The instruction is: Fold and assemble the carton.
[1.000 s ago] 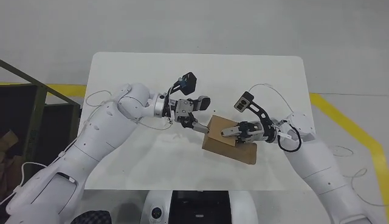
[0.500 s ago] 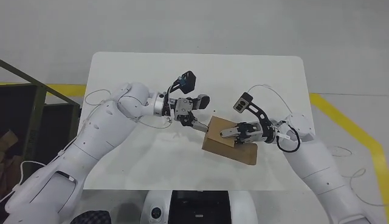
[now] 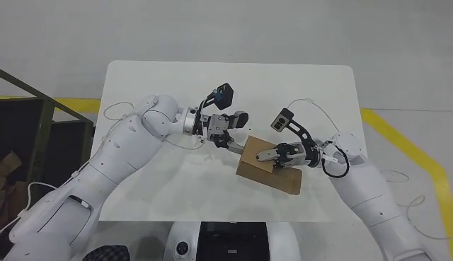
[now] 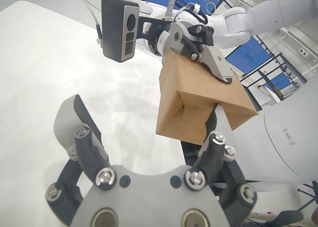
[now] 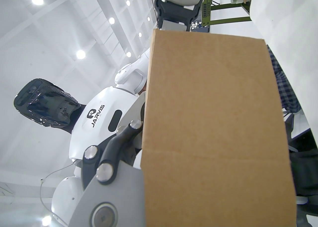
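Observation:
A brown cardboard carton (image 3: pixel 270 170), partly folded into a box, is held tilted over the front middle of the white table (image 3: pixel 148 91). My right gripper (image 3: pixel 265 155) is shut on its upper panel; one finger (image 4: pixel 219 67) presses on top, while the other is hidden under the board. In the right wrist view the carton (image 5: pixel 216 126) fills much of the picture. My left gripper (image 3: pixel 231 138) stands open just left of the carton's near end. In the left wrist view the folded end flaps (image 4: pixel 183 111) sit between its fingers (image 4: pixel 82 116), close to one of them.
A green cart (image 3: pixel 28 130) with cardboard scraps stands beside the table's left side. A yellow floor line (image 3: pixel 396 137) runs off to the right. The carton hangs near the table's front edge; the back half of the table is bare.
My left gripper has shifted slightly right, closer to the carton's end. The right gripper and the carton have barely moved.

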